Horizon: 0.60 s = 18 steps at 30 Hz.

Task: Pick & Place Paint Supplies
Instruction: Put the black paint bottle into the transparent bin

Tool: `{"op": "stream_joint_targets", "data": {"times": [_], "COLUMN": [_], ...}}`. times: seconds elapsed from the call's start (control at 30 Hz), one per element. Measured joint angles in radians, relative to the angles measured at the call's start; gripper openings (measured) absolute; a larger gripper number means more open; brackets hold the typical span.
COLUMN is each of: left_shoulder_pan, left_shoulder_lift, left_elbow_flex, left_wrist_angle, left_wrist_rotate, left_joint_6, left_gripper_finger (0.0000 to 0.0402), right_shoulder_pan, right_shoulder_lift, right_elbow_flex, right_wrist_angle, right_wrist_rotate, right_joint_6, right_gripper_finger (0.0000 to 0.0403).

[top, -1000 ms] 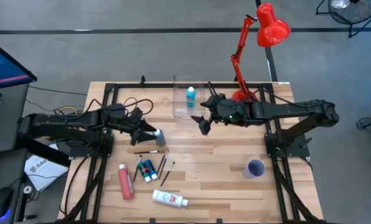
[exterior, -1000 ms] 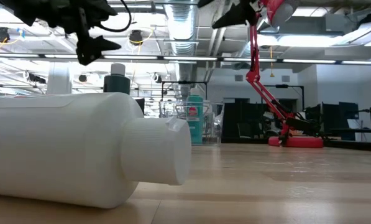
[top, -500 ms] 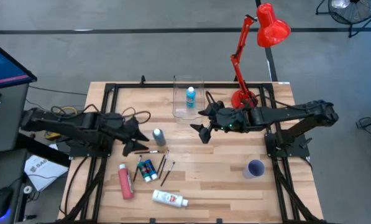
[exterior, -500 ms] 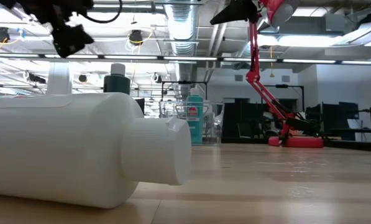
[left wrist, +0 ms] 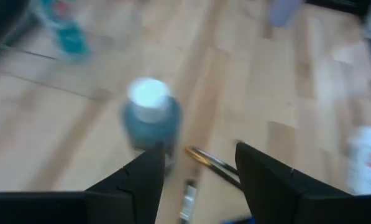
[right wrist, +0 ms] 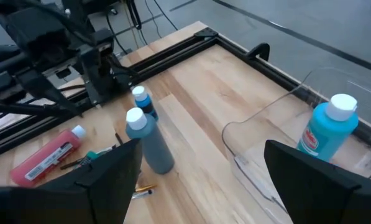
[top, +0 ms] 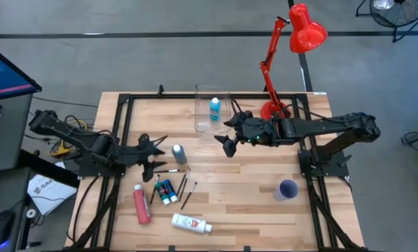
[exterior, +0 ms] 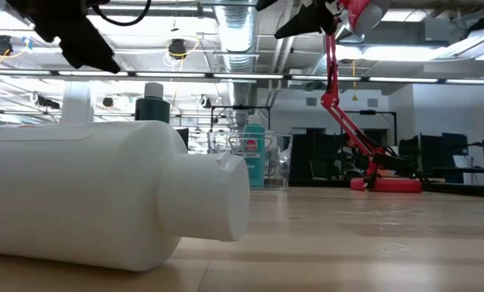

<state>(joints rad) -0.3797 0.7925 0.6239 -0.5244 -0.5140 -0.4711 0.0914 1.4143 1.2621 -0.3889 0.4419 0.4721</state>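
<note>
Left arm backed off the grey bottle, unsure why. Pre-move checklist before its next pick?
1. Grey bottle upright, free of both tools: ok.
2. Left tool empty, fingers apart: ok.
3. Left tool lined up on grey bottle: not ok, bottle sits off to one side in the wrist view.
4. Right tool open, empty, clear of the left arm's path: ok.
5. Clear box has room; one light blue bottle inside: ok.
6. Paintbrush under the approach: not ok, one lies right by the bottle.

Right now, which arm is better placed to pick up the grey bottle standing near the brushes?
Probably the left. Its tool sits just beside the grey bottle, open and empty, with the bottle ahead of its fingers. The right tool hovers farther off, near the clear box.
</note>
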Motion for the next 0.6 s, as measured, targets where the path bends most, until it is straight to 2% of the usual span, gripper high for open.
{"op": "stream_joint_targets", "data": {"times": [0.07, 0.17, 0.27, 0.43, 0.6], "left_shoulder_pan": [0.001, 0.008, 0.007, 0.007, 0.007], "left_shoulder_lift": [0.0, 0.001, 0.001, 0.0, 0.001], "left_elbow_flex": [-0.014, -0.031, -0.041, -0.06, -0.074], "left_wrist_angle": [0.005, 0.011, 0.013, 0.017, 0.031], "left_wrist_rotate": [-0.053, -0.065, -0.051, 0.034, 0.019], "left_joint_6": [0.001, -0.004, -0.007, -0.031, -0.031], "left_gripper_finger": [0.0188, 0.019, 0.0192, 0.0193, 0.0193], "right_shoulder_pan": [-0.003, -0.009, -0.008, -0.008, -0.008], "right_shoulder_lift": [0.0, 0.0, 0.0, 0.0, 0.0], "right_elbow_flex": [0.0, 0.0, 0.0, 0.0, 0.0], "right_wrist_angle": [0.0, 0.0, 0.0, 0.0, 0.0], "right_wrist_rotate": [0.0, 0.0, 0.0, 0.0, 0.0], "right_joint_6": [0.0, 0.0, 0.0, 0.0, 0.0], "right_gripper_finger": [0.0329, 0.0329, 0.0329, 0.0329, 0.033]}}
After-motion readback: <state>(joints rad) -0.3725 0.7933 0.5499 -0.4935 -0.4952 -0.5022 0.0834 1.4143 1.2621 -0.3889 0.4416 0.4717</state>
